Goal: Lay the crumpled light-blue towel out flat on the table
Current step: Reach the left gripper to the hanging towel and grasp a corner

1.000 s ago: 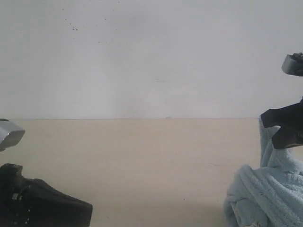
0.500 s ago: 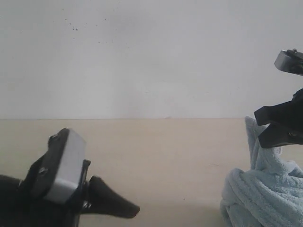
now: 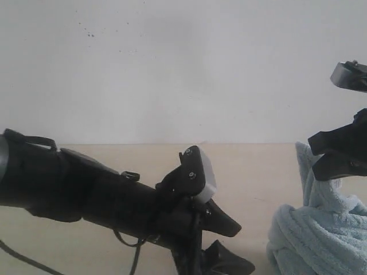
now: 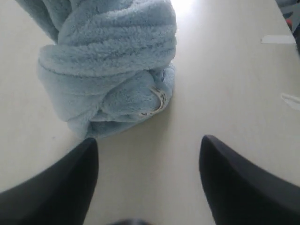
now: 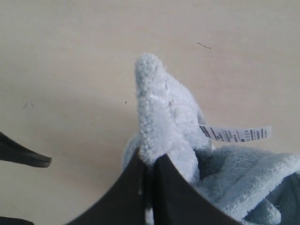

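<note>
Your right gripper (image 5: 148, 158) pinches a raised fold of the towel (image 4: 112, 61); your left gripper (image 4: 148, 140) hangs spread over the table (image 4: 229, 93), near the bundle.

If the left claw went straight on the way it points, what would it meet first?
Probably the crumpled towel, lying ahead of the open left claw with bare table between; depth is unclear.

Soft flat light; exterior view grainy, washed out, lower left nearly silhouetted. In the left wrist view glare whitens the table (image 4: 187, 9) beside the towel (image 4: 112, 56)
</note>
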